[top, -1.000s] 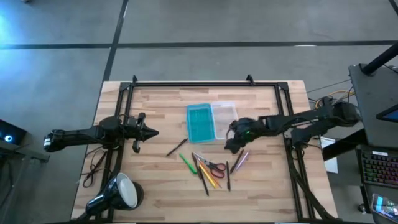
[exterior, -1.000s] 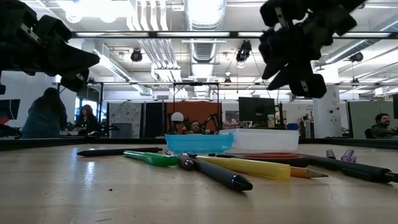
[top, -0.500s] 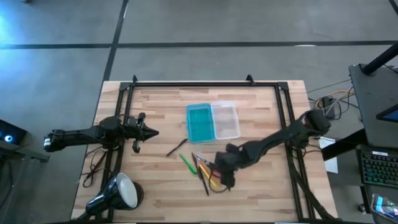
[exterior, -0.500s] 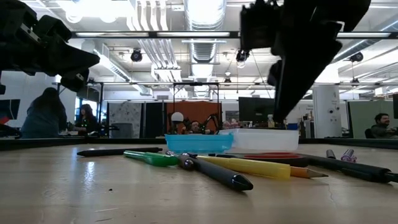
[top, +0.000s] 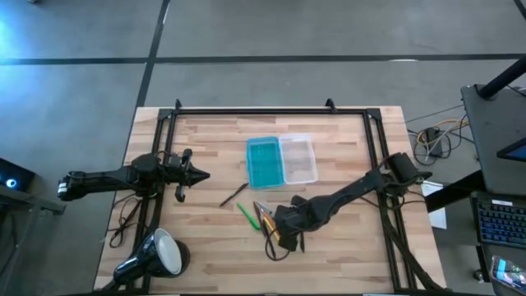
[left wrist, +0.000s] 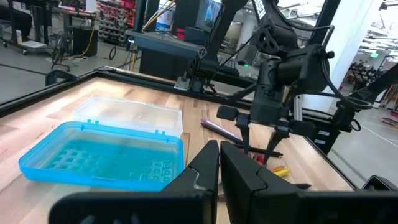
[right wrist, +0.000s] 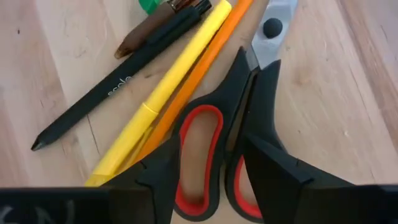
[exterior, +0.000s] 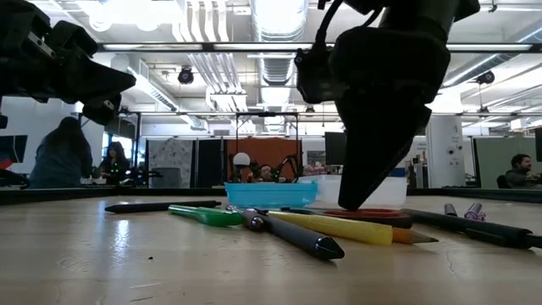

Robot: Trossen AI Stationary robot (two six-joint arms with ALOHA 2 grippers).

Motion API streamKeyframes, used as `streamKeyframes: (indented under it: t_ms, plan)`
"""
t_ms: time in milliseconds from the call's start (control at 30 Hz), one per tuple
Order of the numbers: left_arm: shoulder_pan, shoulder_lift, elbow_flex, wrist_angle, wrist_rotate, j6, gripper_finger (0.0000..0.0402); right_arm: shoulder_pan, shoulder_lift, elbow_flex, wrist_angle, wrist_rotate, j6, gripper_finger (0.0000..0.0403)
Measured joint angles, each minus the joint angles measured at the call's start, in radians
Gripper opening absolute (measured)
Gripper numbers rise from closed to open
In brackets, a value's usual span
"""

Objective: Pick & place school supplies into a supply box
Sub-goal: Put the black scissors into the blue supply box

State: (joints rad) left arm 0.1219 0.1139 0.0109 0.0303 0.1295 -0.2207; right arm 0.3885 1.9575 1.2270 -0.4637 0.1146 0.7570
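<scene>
The scissors [right wrist: 211,118], black handles with red-lined loops, lie flat on the table in a pile with a yellow pen [right wrist: 168,87], an orange pencil [right wrist: 208,65] and a dark pen [right wrist: 118,87]. A green pen [top: 246,215] and another dark pen [top: 233,195] lie to the pile's left. My right gripper [top: 288,233] is open, pointing down over the scissors' handles. The supply box lies open, its turquoise lid [top: 265,162] beside the clear tray [top: 298,159]. My left gripper [top: 197,174] is shut and hovers left of the box. My right gripper [right wrist: 211,155] comes from above, pointing down, with one finger [right wrist: 155,177] at the outer edge of the scissors' left handle loop and the other over the right loop. Whether the fingers touch the handles, I cannot tell. The scissors lie flat on the table.
A black-and-white round lamp [top: 160,255] lies at the table's near left corner. A black frame rail [top: 246,113] runs along the far edge and down both sides. Bare wood [top: 345,255] lies between the pile and the near right corner.
My right gripper has swung from beside the clear tray toward the table's near edge and left, and come down over the pile of pens onto the scissors. The supplies and the box have stayed where they were.
</scene>
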Motion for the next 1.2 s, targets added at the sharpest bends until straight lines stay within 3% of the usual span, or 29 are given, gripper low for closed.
streamKeyframes:
  t_ms: [233,600,967,1200]
  plan:
    - [0.0,0.0,0.0,0.0,0.0,0.0,0.0,0.008,-0.029,0.034,-0.149,0.088,0.051,0.0166]
    - [0.0,0.0,0.0,0.0,0.0,0.0,0.0,0.024,-0.059,0.037,-0.235,0.095,0.089,0.0166]
    - [0.0,0.0,0.0,0.0,0.0,0.0,0.0,0.02,-0.058,-0.038,-0.226,0.103,0.159,0.0162]
    - [0.0,0.0,0.0,0.0,0.0,0.0,0.0,-0.006,-0.05,-0.078,-0.128,0.078,0.113,0.0143]
